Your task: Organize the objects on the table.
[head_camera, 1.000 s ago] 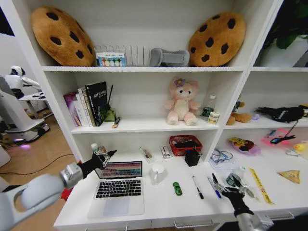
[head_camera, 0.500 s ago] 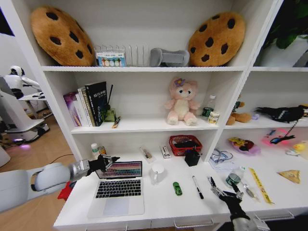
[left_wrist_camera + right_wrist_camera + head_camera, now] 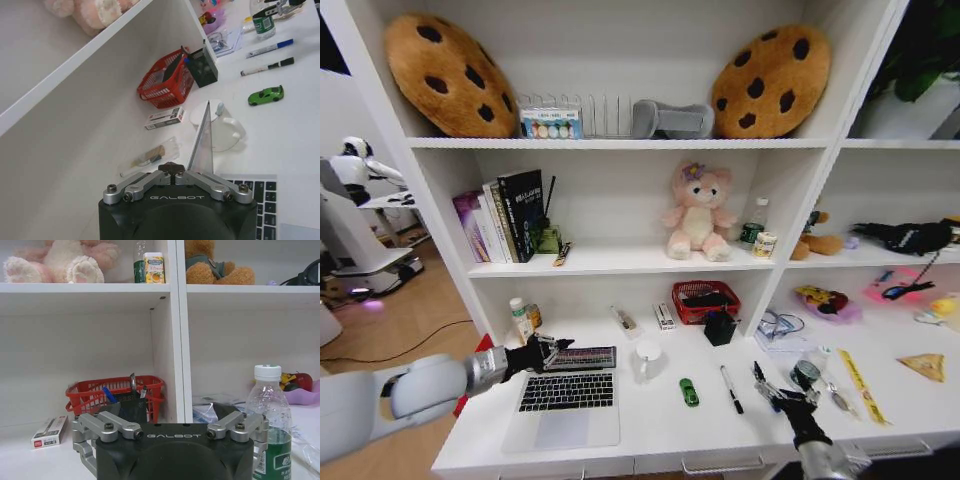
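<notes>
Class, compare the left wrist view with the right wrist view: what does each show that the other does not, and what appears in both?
Left wrist view alone: the left claw at the top edge of the laptop's lid, the green toy car, the black pen, the blue pen and a white mug.

Right wrist view alone: a brown teddy bear and a small carton on the shelf.

Both: the red basket, the green-labelled bottle, the pink plush toy and the white table.
</notes>
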Robot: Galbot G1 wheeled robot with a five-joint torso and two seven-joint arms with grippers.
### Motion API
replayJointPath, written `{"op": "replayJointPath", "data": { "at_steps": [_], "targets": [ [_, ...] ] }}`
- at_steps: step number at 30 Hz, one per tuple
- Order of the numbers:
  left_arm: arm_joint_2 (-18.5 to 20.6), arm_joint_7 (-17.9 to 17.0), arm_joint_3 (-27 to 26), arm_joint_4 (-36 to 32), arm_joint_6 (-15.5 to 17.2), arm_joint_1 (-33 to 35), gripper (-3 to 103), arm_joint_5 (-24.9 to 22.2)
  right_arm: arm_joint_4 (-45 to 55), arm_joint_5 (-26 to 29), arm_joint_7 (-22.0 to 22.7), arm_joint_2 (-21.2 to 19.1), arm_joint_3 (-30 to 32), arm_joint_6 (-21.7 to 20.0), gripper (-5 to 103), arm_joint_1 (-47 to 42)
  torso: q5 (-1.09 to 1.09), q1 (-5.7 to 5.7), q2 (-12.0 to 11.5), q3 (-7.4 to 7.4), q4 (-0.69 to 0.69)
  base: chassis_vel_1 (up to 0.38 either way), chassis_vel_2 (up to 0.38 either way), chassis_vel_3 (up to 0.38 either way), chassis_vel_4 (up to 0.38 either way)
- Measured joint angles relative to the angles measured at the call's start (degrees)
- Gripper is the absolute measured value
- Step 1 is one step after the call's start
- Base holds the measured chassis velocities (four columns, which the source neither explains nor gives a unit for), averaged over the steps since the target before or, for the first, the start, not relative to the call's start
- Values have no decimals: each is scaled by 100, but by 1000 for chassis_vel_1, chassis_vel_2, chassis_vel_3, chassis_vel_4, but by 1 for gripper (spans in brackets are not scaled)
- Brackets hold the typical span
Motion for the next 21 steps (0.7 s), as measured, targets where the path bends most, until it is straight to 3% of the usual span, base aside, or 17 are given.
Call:
{"op": "replayJointPath", "data": {
  "at_steps": [12,16,18,21],
  "targets": [
    [-436,-297,419,-663,126,101,0,406,67,88,106,85,-24,-140,100,144,2,0,0,0,0,0,0,0,0],
    [-937,-424,814,-733,171,324,0,878,177,123,133,13,-29,-235,100,223,0,0,0,0,1,0,0,0,0],
    [-1225,-425,806,-680,156,586,0,1143,227,129,142,-13,-14,-249,100,193,-1,0,0,0,3,0,0,0,0],
    [-1339,-411,689,-684,112,699,0,1224,257,127,143,-19,6,-250,100,129,-2,-1,0,0,3,0,0,0,0]
  ]
}}
